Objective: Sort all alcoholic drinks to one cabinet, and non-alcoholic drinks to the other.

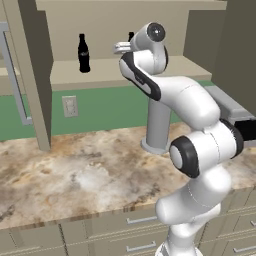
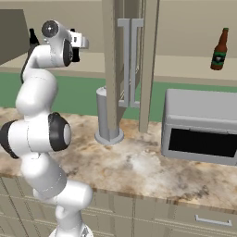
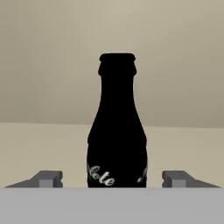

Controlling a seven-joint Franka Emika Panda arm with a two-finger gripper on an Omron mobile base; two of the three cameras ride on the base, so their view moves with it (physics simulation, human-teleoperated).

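Flat, even rendered light fills the kitchen, bright without glare. Soft shadow darkens the open cabinet (image 1: 150,30) interior behind the cola bottle (image 1: 84,53), which reads as a black silhouette with white lettering. Edges look coarse and slightly pixelated throughout.

Bottles on the cabinet shelves

One cola bottle (image 3: 117,127) stands upright between my fingertips (image 3: 48,178); another cola bottle (image 1: 83,53) stands left of it on the shelf (image 1: 100,70).

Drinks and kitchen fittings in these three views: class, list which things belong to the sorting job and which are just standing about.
Belongs to the job:
- cola bottle standing upright between the open gripper fingertips, not gripped
- second cola bottle on the same shelf
- beer bottle in the other cabinet

Just standing about:
- grey appliance
- wall socket
- marbled counter
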